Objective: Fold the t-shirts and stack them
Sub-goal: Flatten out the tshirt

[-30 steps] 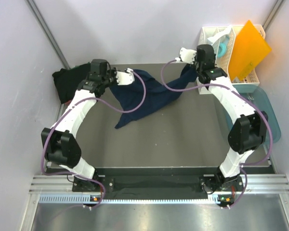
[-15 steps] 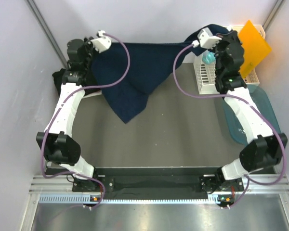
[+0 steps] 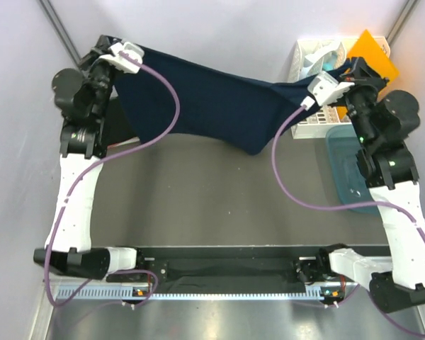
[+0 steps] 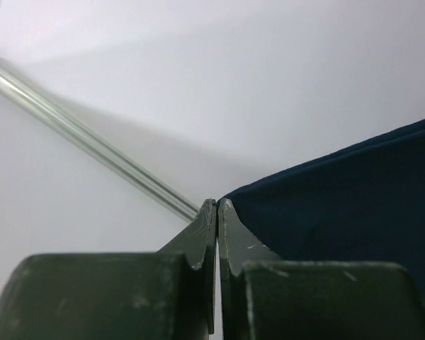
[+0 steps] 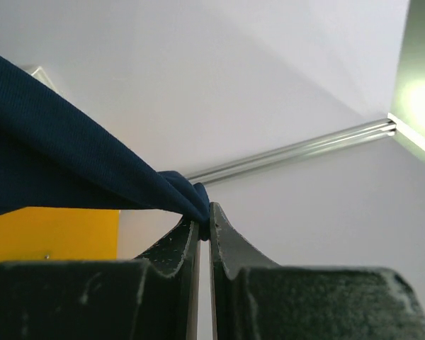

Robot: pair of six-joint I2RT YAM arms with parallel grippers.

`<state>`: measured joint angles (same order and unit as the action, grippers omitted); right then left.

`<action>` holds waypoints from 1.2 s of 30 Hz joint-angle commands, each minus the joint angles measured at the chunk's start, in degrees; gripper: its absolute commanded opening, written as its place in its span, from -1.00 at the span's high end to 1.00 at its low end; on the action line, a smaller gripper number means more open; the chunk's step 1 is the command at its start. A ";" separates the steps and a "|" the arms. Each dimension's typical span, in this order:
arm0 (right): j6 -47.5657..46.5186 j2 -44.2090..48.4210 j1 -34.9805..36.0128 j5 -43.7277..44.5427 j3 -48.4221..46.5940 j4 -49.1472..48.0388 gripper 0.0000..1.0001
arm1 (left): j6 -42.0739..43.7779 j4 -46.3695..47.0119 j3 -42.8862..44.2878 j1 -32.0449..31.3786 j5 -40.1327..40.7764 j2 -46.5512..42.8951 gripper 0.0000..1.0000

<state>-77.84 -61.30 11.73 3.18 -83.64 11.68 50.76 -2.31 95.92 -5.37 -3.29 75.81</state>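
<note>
Top view: both arms up high, reaching toward back wall. Navy t-shirt (image 3: 219, 106) strung btwn them, lifted off the table (image 3: 219, 212) and spread like a hammock. Top edge runs from upper L down toward R, sagging mid-span. Lowest part hangs to a rounded point just R of centre, over far half of table. Can't tell if that point touches the surface.

L gripper (image 3: 103, 48): at shirt's upper L corner, close to L wall. Wrist view (image 4: 217, 207): jaws pressed together, tips meeting. Navy cloth starts right at the tips and fans out to R, edge taut. The nip itself is too tight to see into, but the corner hangs from here in top view, so pinching shirt.

R gripper (image 3: 357, 69): at shirt's other end, lower than L. Wrist view (image 5: 204, 211): jaws near-closed on a small bunched twist of navy cloth at the tips. Fabric pulls away L in a tight band.

Other: white rack (image 3: 308, 60) at back R corner, w/ orange sheet (image 3: 377, 55) beside it, partly behind R arm. Teal tub (image 3: 343, 166) on table's R side, below R forearm. Purple cable (image 3: 163, 106) loops from L wrist across front of shirt. Metal rail (image 5: 304, 149) on wall behind R jaws.
</note>
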 commanded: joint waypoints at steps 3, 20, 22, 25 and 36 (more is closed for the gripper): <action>6.20 -2.04 -1.79 -5.46 -11.52 3.41 1.00 | -0.67 7.15 2.08 0.80 -1.72 -3.31 1.00; 7.53 -42.77 -2.15 -4.79 -42.96 25.64 1.00 | 12.69 -21.22 25.09 0.80 -6.66 30.43 1.00; 6.49 -43.64 -2.15 -3.36 -43.88 15.58 1.00 | 12.78 -16.35 27.73 0.71 -2.89 32.63 1.00; 4.21 -46.37 -2.15 1.38 -50.65 5.57 1.00 | 12.52 -5.56 33.97 0.36 1.34 35.54 1.00; -1.61 -38.56 -2.15 3.06 -44.18 -19.68 1.00 | 17.70 29.37 24.15 -1.49 6.98 28.08 1.00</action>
<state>-78.56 -106.06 9.69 4.36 -129.05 2.74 65.08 8.73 122.65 -6.28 1.06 110.06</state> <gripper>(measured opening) 0.045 0.013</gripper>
